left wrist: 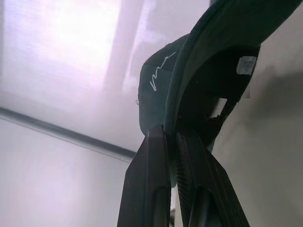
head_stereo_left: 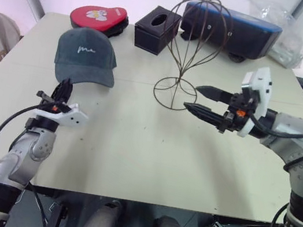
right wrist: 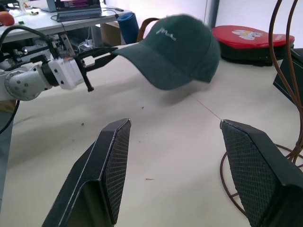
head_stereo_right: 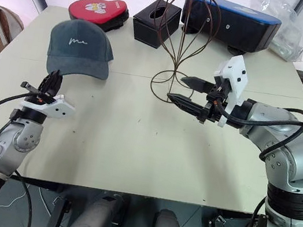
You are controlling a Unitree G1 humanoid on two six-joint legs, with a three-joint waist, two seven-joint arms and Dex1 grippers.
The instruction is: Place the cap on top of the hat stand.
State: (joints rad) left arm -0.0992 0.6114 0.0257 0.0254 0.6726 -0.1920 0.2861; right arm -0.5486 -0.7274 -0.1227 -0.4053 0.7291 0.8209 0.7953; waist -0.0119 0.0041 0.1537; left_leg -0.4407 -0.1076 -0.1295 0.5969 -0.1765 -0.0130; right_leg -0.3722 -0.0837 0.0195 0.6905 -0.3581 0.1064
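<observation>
We saw a pale bench (head_stereo_left: 132,157) from the robot's head camera, with both arms reaching over it. Our left gripper (head_stereo_left: 63,91) was clamped tight on the edge of the brim of the cap (head_stereo_left: 85,55), a teal-grey baseball cap with white script on its front. In the right wrist view the cap (right wrist: 177,49) hung clear of the bench, held out by its brim alone. Our right gripper (head_stereo_left: 205,101) hovered with its two fingers spread wide and nothing between them, just beside the ring base of the hat stand (head_stereo_left: 194,44), a thin brown wire cage on a stem standing near the bench's middle. The cap and the stand were well apart.

Behind them sat a red-and-black pad (head_stereo_left: 101,18), a black tissue box (head_stereo_left: 156,29) and a dark case with a blue top (head_stereo_left: 237,28).

We judged the cap light and soft, its crown likely to sag, with the brim the stiffest place to hold. The wire stand looked light and easy to tip if nudged.
</observation>
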